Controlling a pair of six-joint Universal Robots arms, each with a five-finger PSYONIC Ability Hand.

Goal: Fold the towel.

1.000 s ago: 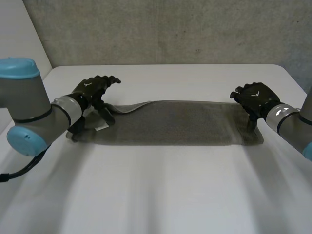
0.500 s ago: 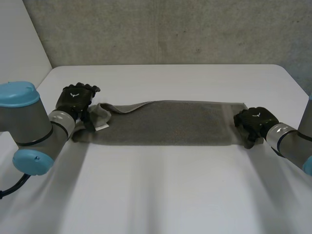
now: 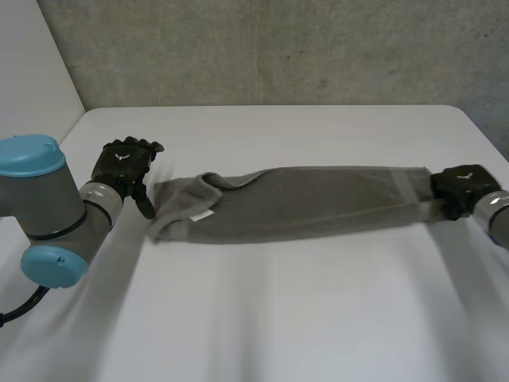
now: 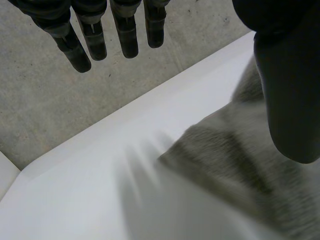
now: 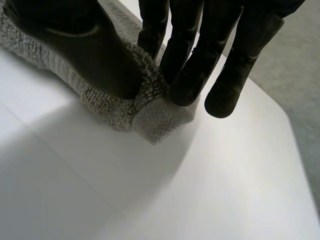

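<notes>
Towel [image 3: 302,203], R hand [image 3: 460,185] pinching its end

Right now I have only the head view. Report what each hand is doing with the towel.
Observer: In the right wrist view the right hand pinches one end of the towel between thumb and fingers.
Operator: Now the left hand.
Observer: In the left wrist view the left hand is open, fingers straight, gripping nothing.
Operator: Place the towel by it.
Observer: The towel's end lies below the thumb, short of the fingertips; contact I cannot tell.
</notes>
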